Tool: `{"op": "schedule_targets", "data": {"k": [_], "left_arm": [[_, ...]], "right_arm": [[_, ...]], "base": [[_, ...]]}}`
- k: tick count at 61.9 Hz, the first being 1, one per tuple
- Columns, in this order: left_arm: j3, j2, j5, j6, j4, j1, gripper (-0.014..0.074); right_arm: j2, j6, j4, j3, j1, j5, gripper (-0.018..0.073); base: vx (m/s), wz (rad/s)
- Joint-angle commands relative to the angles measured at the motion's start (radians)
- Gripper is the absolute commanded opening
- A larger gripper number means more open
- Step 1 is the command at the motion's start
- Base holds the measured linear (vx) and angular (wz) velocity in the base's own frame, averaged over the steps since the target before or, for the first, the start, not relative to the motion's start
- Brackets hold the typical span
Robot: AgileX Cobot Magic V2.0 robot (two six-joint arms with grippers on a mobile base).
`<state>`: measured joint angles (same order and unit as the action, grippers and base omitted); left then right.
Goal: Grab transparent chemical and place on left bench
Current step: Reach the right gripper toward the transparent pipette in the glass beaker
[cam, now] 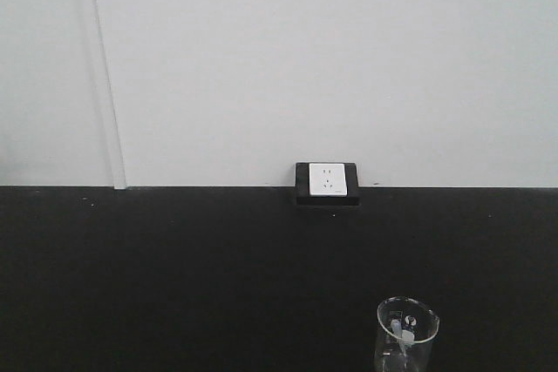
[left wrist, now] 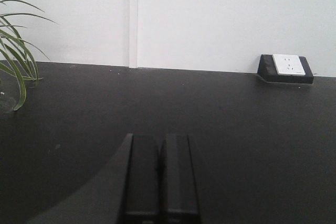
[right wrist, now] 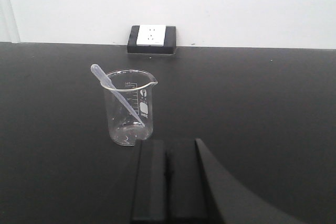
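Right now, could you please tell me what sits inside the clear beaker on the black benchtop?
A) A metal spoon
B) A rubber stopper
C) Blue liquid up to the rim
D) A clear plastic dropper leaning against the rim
D: in the right wrist view, a dropper stands slanted inside the beaker, with its bulb end poking out over the left side of the rim.

Your front camera looks straight across the black table [cam: 174, 276] at the white wall [cam: 305, 58], wall socket [cam: 327, 179] near centre. Each wrist camera sits low behind its claw, left claw [left wrist: 160, 179] and right claw [right wrist: 168, 182], facing that wall. All three share the socket.
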<state>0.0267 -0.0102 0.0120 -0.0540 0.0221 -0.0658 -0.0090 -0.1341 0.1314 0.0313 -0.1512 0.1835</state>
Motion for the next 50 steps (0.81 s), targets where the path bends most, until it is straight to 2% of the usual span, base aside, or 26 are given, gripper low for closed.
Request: {"op": "schedule_targets", "data": {"k": [1, 50], "left_arm": [[0.016, -0.019, -0.078, 0.008, 0.001, -0.002, -0.0003], [0.016, -0.019, -0.078, 0.008, 0.001, -0.002, -0.0003]], "right_arm": [[-0.012, 0.009, 0.005, 0.006, 0.005, -0.083, -0.0007], [-0.012, 0.009, 0.005, 0.006, 0.005, -0.083, -0.0007]], "base": [[0.00, 0.00], [0.00, 0.00]]}}
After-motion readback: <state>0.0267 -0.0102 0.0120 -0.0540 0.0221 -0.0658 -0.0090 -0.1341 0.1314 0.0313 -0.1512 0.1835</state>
